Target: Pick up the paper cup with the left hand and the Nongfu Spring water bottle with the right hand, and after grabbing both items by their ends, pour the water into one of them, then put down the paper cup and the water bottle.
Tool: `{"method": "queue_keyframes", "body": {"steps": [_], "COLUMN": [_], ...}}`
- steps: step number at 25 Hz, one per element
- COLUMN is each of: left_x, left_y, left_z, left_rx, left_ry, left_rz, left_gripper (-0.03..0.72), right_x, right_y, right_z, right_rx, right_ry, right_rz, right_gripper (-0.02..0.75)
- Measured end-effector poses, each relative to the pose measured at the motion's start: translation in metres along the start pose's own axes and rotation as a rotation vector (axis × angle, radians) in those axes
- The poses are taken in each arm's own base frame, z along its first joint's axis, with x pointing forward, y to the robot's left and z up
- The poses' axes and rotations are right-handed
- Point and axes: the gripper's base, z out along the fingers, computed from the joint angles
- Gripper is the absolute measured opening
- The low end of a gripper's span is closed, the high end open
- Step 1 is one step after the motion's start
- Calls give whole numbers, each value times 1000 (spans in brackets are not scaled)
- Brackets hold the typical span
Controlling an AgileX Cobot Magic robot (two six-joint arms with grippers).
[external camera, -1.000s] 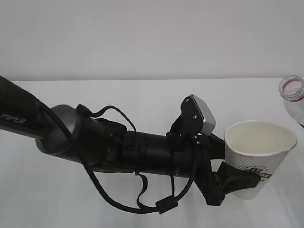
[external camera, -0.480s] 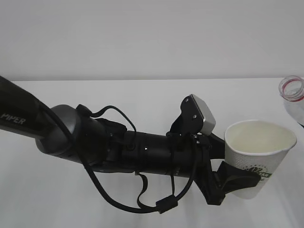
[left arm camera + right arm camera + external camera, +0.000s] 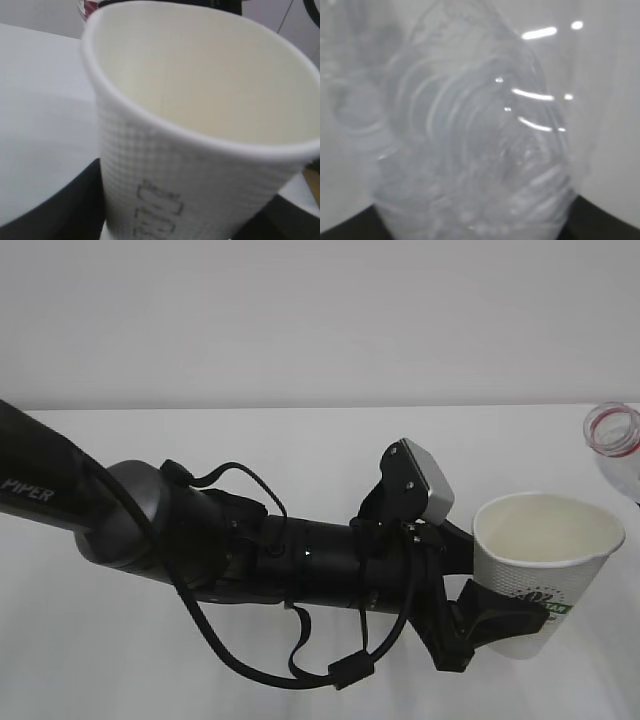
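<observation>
Left tool [image 3: 478, 625] pinching the cup [image 3: 540, 565] low on its wall, above the white tabletop [image 3: 300, 440]; bottle [image 3: 616, 445] at the right edge.

Most of the bottle is cut off in the exterior view: only its open mouth with the red ring and a bit of clear shoulder show, near the cup's rim but apart from it. The right wrist view is filled by blurred, ribbed clear plastic [image 3: 470, 150] with dark tool parts at the bottom corners, so the right tool seems clamped on the bottle, though its jaws are hidden. The cup is white, dimpled paper with dark print, its rolled rim tilted slightly; its cream inside [image 3: 210, 90] looks empty, the bottom unseen.
</observation>
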Motion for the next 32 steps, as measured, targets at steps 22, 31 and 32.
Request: {"method": "queue_keyframes", "body": {"steps": [22, 31, 32], "left_x": [0, 0, 0], "left_y": [0, 0, 0], "left_z": [0, 0, 0], "left_rx": [0, 0, 0], "left_ry": [0, 0, 0], "left_rz": [-2, -2, -2], "left_gripper": [489, 489, 489], "right_x": [-1, -2, -2], "right_y": [-5, -7, -7], "right_z": [0, 0, 0], "right_rx": [51, 79, 81], "right_ry": [-6, -10, -11], "right_rz": [-173, -260, -273], "right_gripper": [378, 378, 378]}}
